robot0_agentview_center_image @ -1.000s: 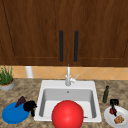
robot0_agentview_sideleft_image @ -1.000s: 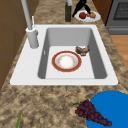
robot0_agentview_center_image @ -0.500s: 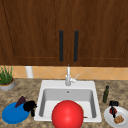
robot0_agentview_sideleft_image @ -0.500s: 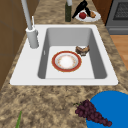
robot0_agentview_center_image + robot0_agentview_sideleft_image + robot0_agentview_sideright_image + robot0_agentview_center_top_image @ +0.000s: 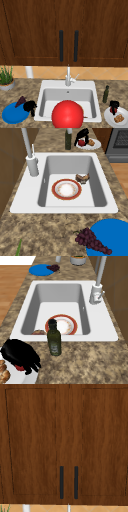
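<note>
One red fruit (image 5: 19,367) beneath right hand (image 5: 21,355), fingers curled round it, on white plate (image 5: 110,117).

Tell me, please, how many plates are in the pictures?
3. A blue plate lies on the counter left of the sink, a red-rimmed plate lies in the basin, and a white plate lies on the counter at the right. Others may be hidden.

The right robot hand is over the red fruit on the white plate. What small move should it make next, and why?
Probably a short, straight lift. The right robot hand seems curled over the red fruit on the white plate. The dark bottle stands close beside it, so a sideways move might knock the bottle.
</note>
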Motion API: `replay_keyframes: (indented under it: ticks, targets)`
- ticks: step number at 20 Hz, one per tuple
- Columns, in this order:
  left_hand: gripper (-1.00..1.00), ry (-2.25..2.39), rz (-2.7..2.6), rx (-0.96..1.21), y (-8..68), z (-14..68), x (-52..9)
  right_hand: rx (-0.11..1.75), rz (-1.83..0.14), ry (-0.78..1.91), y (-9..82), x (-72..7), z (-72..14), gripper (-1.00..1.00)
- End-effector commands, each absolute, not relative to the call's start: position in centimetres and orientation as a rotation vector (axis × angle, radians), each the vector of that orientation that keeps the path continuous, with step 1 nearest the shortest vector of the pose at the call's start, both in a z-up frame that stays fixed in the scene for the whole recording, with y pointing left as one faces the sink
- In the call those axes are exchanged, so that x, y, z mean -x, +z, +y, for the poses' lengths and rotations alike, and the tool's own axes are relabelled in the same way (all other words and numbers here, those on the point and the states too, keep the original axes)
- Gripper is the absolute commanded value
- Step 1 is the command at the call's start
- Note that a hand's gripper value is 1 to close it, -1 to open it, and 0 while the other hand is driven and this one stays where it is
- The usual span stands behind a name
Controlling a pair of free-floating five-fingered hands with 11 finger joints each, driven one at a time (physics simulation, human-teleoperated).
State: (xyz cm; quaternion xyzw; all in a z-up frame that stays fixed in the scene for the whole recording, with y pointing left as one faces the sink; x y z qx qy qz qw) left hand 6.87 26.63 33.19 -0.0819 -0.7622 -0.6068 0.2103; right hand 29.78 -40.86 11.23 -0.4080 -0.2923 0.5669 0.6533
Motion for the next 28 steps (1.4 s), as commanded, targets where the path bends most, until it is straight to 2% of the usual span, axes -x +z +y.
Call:
replay_keyframes:
  ticks: [1,9,19,28]
  targets:
    - [0.0,-1.687,-2.119,0.228,33.2,26.6,-6.9,0.91,-0.684,1.248,10.2,-28.6,-40.9,1.0]
    - [0.0,-1.687,-2.119,0.228,33.2,26.6,-6.9,0.992,-0.784,1.189,12.7,-29.6,-40.9,1.0]
    - [0.0,-1.687,-2.119,0.228,33.2,26.6,-6.9,0.997,-0.764,1.203,17.7,-30.1,-40.4,1.0]
    - [0.0,-1.687,-2.119,0.228,33.2,26.6,-6.9,0.997,-0.738,1.208,22.5,-29.6,-35.0,1.0]
